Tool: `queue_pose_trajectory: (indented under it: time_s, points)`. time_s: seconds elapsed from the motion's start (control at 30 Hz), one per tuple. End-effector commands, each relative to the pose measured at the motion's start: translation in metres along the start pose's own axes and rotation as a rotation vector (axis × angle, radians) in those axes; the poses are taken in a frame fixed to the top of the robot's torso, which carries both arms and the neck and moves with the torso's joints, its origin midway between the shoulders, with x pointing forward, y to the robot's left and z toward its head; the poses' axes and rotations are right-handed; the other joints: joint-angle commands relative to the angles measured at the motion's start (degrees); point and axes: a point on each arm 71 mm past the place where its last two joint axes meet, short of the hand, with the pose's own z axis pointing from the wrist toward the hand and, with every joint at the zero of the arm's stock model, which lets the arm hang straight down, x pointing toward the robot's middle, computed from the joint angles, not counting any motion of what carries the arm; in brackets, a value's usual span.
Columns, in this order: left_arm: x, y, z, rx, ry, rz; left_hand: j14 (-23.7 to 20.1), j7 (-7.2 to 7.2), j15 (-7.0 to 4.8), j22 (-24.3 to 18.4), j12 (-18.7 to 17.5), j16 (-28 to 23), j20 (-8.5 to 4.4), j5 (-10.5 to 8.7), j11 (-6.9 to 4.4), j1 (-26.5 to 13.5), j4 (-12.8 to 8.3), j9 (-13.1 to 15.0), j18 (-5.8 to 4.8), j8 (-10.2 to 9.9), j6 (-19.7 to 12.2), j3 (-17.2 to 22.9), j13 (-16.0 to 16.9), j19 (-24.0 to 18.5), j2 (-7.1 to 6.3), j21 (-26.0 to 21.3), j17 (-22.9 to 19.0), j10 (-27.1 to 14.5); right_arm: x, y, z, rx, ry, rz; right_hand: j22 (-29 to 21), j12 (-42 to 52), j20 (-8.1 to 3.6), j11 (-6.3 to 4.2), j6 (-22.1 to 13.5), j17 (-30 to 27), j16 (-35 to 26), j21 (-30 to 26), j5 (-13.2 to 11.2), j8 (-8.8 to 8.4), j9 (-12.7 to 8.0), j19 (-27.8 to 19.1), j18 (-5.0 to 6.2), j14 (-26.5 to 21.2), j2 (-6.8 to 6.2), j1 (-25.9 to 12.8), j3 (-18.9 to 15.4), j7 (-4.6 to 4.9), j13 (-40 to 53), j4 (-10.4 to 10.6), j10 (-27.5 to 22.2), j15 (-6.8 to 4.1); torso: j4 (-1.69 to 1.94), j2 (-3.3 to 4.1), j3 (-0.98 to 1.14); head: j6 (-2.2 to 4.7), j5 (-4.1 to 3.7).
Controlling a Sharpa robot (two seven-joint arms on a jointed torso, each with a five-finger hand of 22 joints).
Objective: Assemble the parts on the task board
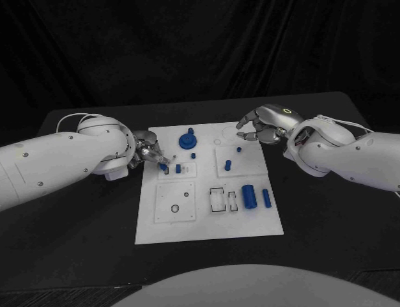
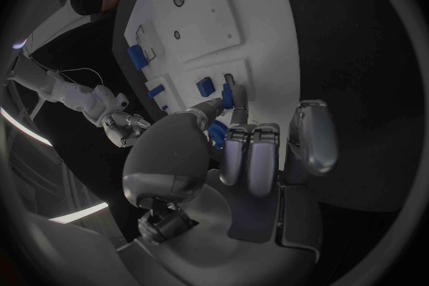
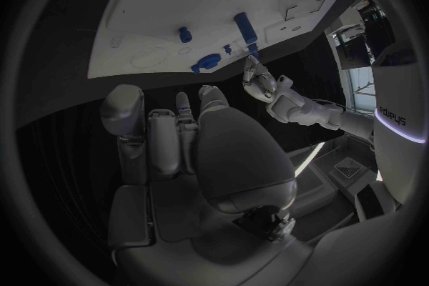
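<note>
Parts of blue plastic sit scattered over the white task board (image 1: 209, 220) at the middle of the black table (image 1: 89, 243): a round knobbed piece (image 1: 188, 139) near the far edge, a small peg (image 1: 193, 155) below it, an upright pin (image 1: 227, 165) on the right-hand inset plate, and a fat cylinder (image 1: 249, 196) with a thinner rod (image 1: 266, 198) just beside it toward the near right. The left hand (image 1: 147, 152) reaches over the board's left edge, and its fingertips (image 2: 234, 96) come down on a small blue block (image 1: 164, 167) standing by a second small piece (image 1: 178, 169); in the left wrist view the thumb and one finger seem to close on it, though whether it is truly pinched or only touched I cannot tell. The right hand (image 1: 264, 125) hovers over the board's far right corner with its fingers curled loosely and nothing between them that I can see. These pieces look rigid, light and smooth, so they should neither bend nor crush, but they could easily slip or tip over under a sideways nudge. The small block is probably best taken by its two flat opposite faces, near the top, leaving the bottom free to enter its socket; the cylinder and rod would be safer gripped across the middle of their length.
</note>
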Motion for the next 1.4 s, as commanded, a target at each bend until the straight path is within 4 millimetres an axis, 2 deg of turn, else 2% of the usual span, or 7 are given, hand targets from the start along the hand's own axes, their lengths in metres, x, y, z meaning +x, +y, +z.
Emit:
queue_pose_trajectory:
  time_s: [0.03, 0.37, 0.7, 1.03, 1.33, 1.4]
  points:
    - [0.0003, -0.0017, 0.0002, 0.021, -0.012, -0.008, 5.95, 0.08, 0.36, 9.65, 0.16, 0.15, 0.17, -0.72, 0.29, -0.47, 0.05, -0.11, 0.59, -0.24, -0.42, -0.55, 15.09, -0.07, 0.15, -0.16, 15.10, 5.96, 0.0010, -0.0012, -0.0007, 0.015, 0.003, -0.001, 6.33, -0.33, -0.07, -1.41, 0.57, 0.95, -0.26, -0.18, 0.21, -0.18, -0.09, -0.49, 0.64, 1.42, 0.43, 1.04, 0.35, 0.00, -6.37, -0.03, 1.26, -0.34, -0.02, -0.03, -0.01, -0.01, -0.01]
    - [0.0004, -0.0015, 0.0003, 0.026, -0.024, -0.015, 5.95, 0.40, 0.55, 9.65, 0.16, 0.15, 0.33, -2.74, 0.53, -0.96, 1.07, -0.39, 0.59, -0.76, -1.12, -1.72, 15.09, -0.09, 0.37, -0.19, 15.10, 5.96, 0.0010, -0.0012, -0.0008, 0.015, 0.002, -0.001, 6.32, -0.34, -0.06, -1.39, 0.61, 0.90, -0.32, -0.27, 0.39, -0.24, -0.12, -0.48, 0.65, 1.41, 0.30, 1.12, 0.50, 0.03, -6.38, 0.05, 1.24, -0.33, -0.04, -0.06, 0.04, -0.01, -0.10]
    - [0.0011, -0.0005, 0.0003, 0.023, -0.020, -0.014, 5.95, 0.60, 0.74, 9.65, 0.16, 0.15, 0.51, -3.66, 0.74, -1.85, 2.46, -0.57, 0.60, -0.93, -1.16, -3.67, 15.09, -0.10, 0.28, -0.19, 15.10, 5.96, 0.0009, -0.0015, -0.0010, 0.016, 0.002, -0.001, 6.32, -0.34, -0.06, -1.39, 0.61, 0.90, -0.32, -0.27, 0.39, -0.24, -0.12, -0.48, 0.65, 1.41, 0.30, 1.12, 0.50, 0.03, -6.38, 0.05, 1.24, -0.33, -0.04, -0.04, 0.05, -0.01, -0.13]
    - [0.0022, -0.0002, 0.0001, 0.021, -0.010, -0.011, 5.95, 0.56, 0.76, 9.66, 0.16, 0.15, 0.55, -3.96, 0.74, -1.89, 2.67, -0.57, 0.59, -0.88, -1.00, -4.12, 15.09, -0.07, 0.27, -0.13, 15.10, 5.96, 0.0012, -0.0014, -0.0007, 0.016, 0.004, -0.001, 6.32, -0.34, -0.06, -1.39, 0.61, 0.90, -0.32, -0.27, 0.39, -0.24, -0.12, -0.48, 0.65, 1.41, 0.30, 1.12, 0.50, 0.03, -6.38, 0.05, 1.24, -0.33, 0.00, -0.01, 0.03, -0.01, -0.01]
    - [0.0033, 0.0005, -0.0002, 0.019, 0.003, -0.005, 5.95, 0.38, 0.67, 9.62, 0.16, 0.15, 0.52, -2.33, 0.59, -0.51, 1.98, -0.59, 0.64, -0.85, -0.87, -4.62, 15.09, -0.14, 0.23, -0.29, 15.10, 5.96, 0.0015, -0.0015, -0.0007, 0.018, 0.007, -0.001, 6.32, -0.34, -0.06, -1.39, 0.61, 0.90, -0.32, -0.27, 0.39, -0.24, -0.12, -0.48, 0.65, 1.41, 0.30, 1.12, 0.50, 0.03, -6.38, 0.05, 1.24, -0.33, 0.01, -0.01, 0.03, -0.01, -0.03]
    - [0.0035, 0.0005, -0.0002, 0.019, 0.006, -0.004, 5.95, 0.23, 0.56, 9.61, 0.16, 0.15, 0.43, 0.99, 0.45, 1.21, 0.73, -0.60, 0.65, -0.92, -0.97, -4.49, 15.09, -0.16, 0.11, -0.31, 15.10, 5.96, 0.0015, -0.0015, -0.0007, 0.018, 0.007, -0.001, 6.32, -0.34, -0.06, -1.39, 0.61, 0.90, -0.32, -0.27, 0.39, -0.24, -0.12, -0.48, 0.65, 1.41, 0.30, 1.12, 0.50, 0.03, -6.38, 0.05, 1.24, -0.33, 0.02, -0.01, 0.03, -0.01, -0.05]
